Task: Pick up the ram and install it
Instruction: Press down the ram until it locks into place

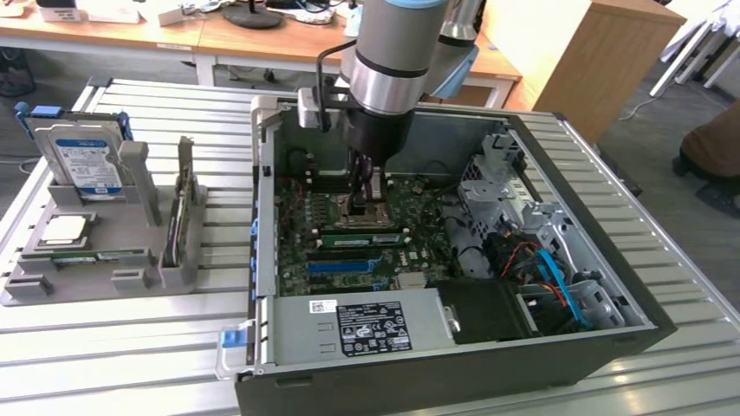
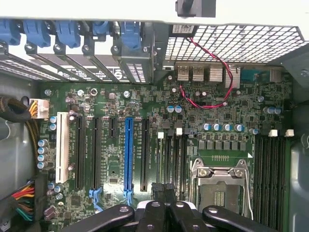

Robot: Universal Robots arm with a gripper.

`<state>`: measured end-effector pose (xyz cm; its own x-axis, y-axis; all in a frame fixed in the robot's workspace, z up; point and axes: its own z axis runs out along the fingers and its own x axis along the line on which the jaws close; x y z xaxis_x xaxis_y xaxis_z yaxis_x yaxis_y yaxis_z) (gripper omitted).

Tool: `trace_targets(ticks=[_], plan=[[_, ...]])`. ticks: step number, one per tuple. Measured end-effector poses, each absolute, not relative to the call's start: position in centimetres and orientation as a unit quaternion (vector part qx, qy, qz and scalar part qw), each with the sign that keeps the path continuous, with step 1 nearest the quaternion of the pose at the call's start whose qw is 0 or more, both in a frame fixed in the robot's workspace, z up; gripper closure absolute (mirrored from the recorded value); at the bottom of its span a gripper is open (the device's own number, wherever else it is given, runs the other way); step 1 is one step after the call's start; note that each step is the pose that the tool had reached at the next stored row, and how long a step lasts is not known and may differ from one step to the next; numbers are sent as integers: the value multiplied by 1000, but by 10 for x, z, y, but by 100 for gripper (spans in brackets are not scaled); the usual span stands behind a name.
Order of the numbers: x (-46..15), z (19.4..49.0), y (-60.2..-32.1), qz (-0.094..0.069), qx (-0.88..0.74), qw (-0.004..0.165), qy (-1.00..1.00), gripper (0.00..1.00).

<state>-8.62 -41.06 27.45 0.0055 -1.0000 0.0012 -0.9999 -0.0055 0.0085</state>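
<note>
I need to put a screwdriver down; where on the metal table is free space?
The ribbed table is bare in front of the grey holder, and beyond the computer case on the exterior view's right. Inside the case is crowded, with the gripper over the motherboard.

The worktop point(image 1: 104, 347) is ribbed, pale brushed metal. The computer case point(image 1: 463, 381) is matt black outside, bare grey sheet metal within. The motherboard point(image 2: 193, 121) is glossy green board. The fingers point(image 2: 154, 193) look like matt black plastic.
</note>
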Motion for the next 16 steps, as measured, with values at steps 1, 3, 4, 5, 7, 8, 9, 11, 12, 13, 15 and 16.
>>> trace_targets(ticks=[1,3,4,5,7,8,9,11,12,13,15,16], plan=[[-86,275,-411,-3,709,3,-705,89],[-85,275,-411,-3,709,4,-705,89],[-84,275,-411,-3,709,4,-705,89],[-83,275,-411,-3,709,3,-705,89],[-79,275,-411,-3,709,3,-705,89],[-77,274,-412,-3,709,3,-705,89],[-75,275,-412,-3,709,3,-705,89],[-72,274,-412,-3,709,3,-705,89],[-70,274,-413,-3,709,3,-705,89],[-68,274,-413,-3,709,4,-705,89],[-65,274,-413,-3,709,4,-705,89],[-64,274,-413,-3,709,4,-705,89]])
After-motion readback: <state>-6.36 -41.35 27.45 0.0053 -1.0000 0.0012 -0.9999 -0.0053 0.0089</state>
